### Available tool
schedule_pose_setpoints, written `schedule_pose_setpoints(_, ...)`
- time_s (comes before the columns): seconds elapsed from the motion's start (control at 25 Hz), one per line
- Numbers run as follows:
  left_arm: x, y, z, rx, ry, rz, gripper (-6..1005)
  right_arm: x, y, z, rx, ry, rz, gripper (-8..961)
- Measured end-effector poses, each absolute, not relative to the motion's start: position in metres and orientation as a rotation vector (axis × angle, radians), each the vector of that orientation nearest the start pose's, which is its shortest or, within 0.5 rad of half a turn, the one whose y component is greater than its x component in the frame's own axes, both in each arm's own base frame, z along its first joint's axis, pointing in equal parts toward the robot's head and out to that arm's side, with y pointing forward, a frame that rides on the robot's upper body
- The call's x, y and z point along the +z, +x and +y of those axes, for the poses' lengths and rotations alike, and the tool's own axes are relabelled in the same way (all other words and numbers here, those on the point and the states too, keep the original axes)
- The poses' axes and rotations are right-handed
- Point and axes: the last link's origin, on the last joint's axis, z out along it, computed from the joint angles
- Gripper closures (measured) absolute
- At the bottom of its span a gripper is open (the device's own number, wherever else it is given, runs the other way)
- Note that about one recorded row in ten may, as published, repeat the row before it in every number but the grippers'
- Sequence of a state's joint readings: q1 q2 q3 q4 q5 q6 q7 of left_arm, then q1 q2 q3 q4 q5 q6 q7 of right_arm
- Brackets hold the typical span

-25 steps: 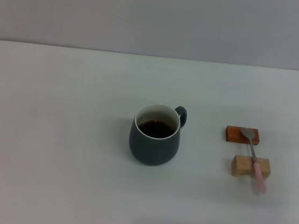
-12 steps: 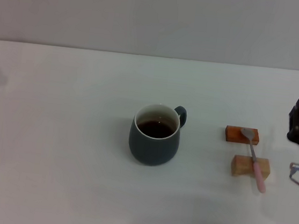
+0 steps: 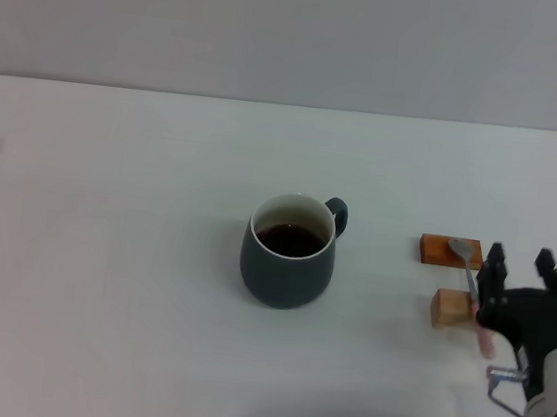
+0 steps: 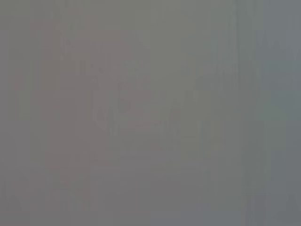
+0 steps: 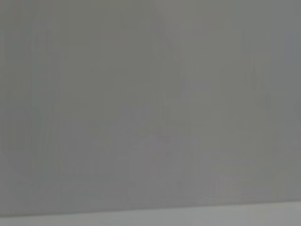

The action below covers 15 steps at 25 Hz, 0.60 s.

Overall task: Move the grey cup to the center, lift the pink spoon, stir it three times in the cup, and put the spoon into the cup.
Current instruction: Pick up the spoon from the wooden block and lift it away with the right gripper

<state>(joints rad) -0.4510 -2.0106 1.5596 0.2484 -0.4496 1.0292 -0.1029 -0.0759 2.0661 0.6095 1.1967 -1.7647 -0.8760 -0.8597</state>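
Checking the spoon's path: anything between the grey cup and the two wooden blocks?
Nothing: in the head view, bare white table separates the squat dark-grey ceramic cup from the tan wooden block and reddish-brown wooden block.

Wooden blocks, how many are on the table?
2: a reddish-brown block under the pink spoon bowl, and a tan block nearer the robot, partly hidden by the right gripper.
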Motion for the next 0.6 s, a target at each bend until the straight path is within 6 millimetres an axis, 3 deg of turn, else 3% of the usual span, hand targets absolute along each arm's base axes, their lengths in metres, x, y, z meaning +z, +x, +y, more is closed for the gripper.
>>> schedule_pose_setpoints(0.6, 0.09, -0.358, 0.37, -0.633, -1.234, -0.521, 1001, -0.097, 0.243, 0.2, 0.461, -1.591, 0.812, 480)
